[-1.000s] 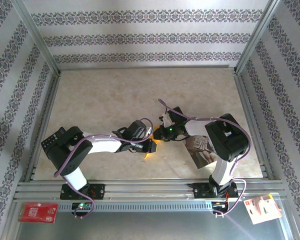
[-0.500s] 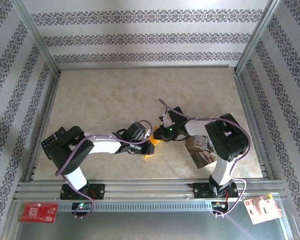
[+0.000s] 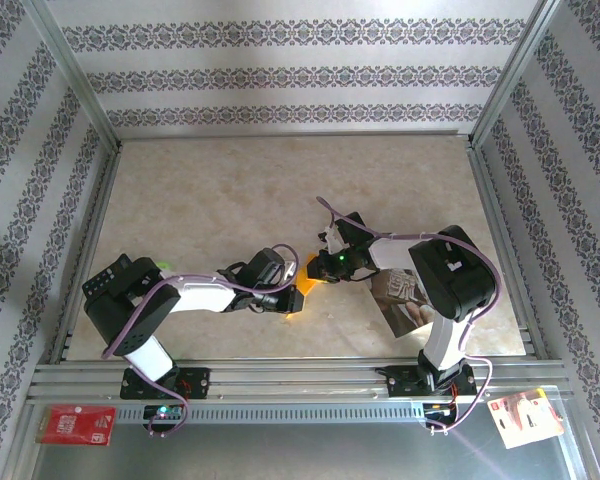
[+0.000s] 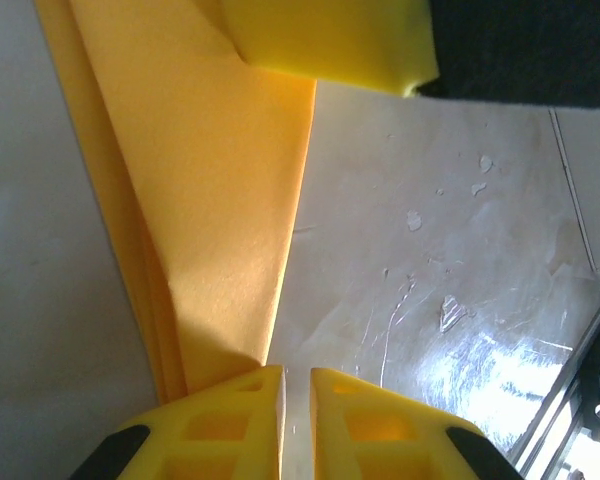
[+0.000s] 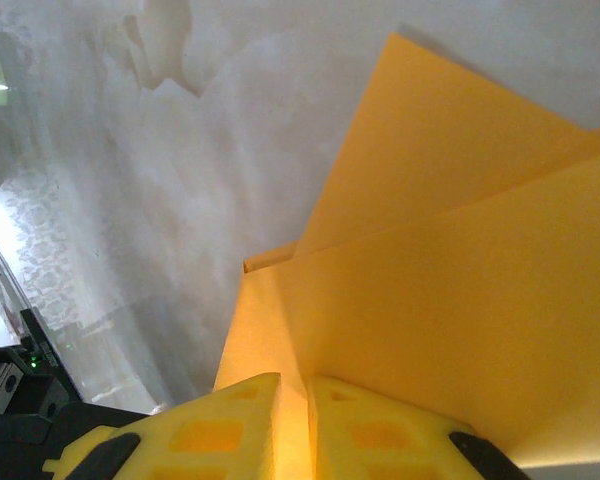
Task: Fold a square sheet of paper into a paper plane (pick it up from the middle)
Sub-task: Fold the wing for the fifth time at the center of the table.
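Note:
The orange sheet of paper (image 3: 306, 287) lies folded into layers on the table, near the middle front, between my two grippers. In the left wrist view the folded paper (image 4: 210, 200) runs as a long strip with a sharp right edge. My left gripper (image 4: 297, 372) rests at its near end, jaws almost together with only bare table in the slit. It sits just left of the paper (image 3: 294, 298). My right gripper (image 5: 293, 380) is slightly open at a raised fold of the paper (image 5: 460, 280). It reaches in from the right (image 3: 318, 270). One of its yellow fingers (image 4: 330, 45) lies on the paper's far end.
A glossy printed photo sheet (image 3: 405, 300) lies under the right arm. A red card (image 3: 75, 425) and a white-and-red card (image 3: 525, 417) sit on the metal ledge in front. Aluminium rails (image 3: 280, 378) and patterned walls (image 3: 290, 75) bound the table.
My left gripper has slid a little toward the near left along the paper and its jaws have narrowed slightly. The right gripper has stayed put, slightly open at the fold.

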{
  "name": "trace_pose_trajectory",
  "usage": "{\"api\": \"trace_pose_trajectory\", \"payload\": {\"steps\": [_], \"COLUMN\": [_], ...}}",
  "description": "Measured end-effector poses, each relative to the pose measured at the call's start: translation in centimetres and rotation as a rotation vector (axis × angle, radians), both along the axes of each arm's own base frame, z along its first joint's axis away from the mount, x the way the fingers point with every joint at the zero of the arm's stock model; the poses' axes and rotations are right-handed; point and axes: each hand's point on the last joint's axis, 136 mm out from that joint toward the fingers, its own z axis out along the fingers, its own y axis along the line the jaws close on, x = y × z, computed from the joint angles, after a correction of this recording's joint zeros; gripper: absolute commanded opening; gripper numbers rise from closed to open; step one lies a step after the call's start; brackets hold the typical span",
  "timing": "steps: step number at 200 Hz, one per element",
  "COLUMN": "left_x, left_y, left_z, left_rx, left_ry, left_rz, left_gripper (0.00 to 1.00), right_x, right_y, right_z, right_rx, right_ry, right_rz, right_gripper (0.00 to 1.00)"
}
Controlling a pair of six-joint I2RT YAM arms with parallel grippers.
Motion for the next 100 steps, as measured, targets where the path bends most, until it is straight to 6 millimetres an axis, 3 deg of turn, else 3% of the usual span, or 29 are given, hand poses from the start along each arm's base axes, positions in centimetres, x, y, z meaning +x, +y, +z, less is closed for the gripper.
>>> {"api": "trace_pose_trajectory", "payload": {"steps": [100], "left_x": [-1.3], "left_y": [1.3], "left_z": [-0.3], "left_rx": [0.021], "left_ry": [0.017], "left_rz": [0.002], "left_gripper": [0.1], "right_x": [0.1], "right_y": [-0.1], "right_z": [-0.2], "right_rx": [-0.016], "right_ry": [0.031], "right_rz": [-0.004], "right_gripper": [0.17]}}
